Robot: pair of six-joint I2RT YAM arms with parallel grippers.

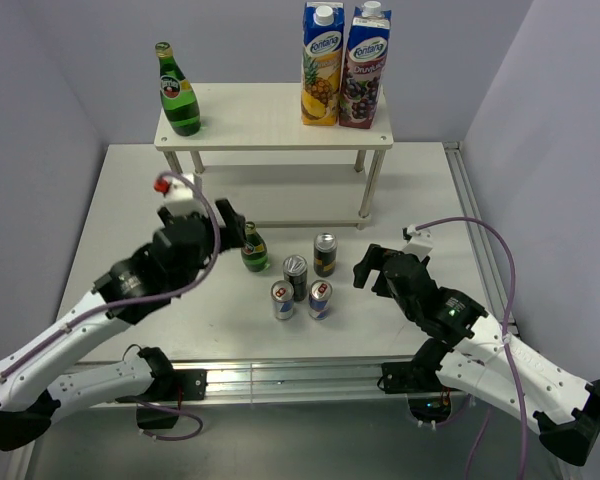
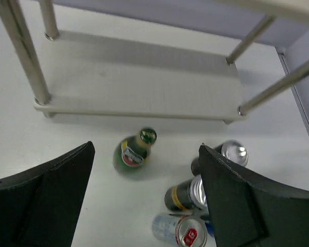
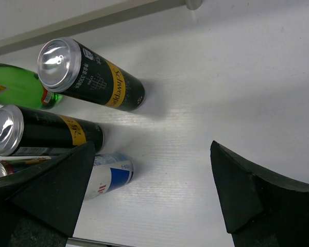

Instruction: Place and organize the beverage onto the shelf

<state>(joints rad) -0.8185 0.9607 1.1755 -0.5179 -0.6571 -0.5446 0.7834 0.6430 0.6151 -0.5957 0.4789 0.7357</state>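
Bottle (image 1: 254, 250) beside the cans (image 1: 296, 276); left fingers (image 2: 51, 198) and right fingers (image 3: 250, 200) apart. Close your left pair off-centre and you may topple it onto them.

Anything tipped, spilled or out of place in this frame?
Nothing stands out. One green bottle and two juice cartons stand upright on the shelf top; the other bottle and four cans stand upright on the table.

Two green glass bottles (image 1: 178, 92) (image 1: 253, 250), two dark slim cans (image 1: 325, 254) (image 1: 295, 277), two small blue-silver cans (image 1: 283, 299) (image 1: 320, 298), two tall juice cartons (image 1: 322, 63) (image 1: 365, 65), one cream two-tier shelf (image 1: 260, 115)
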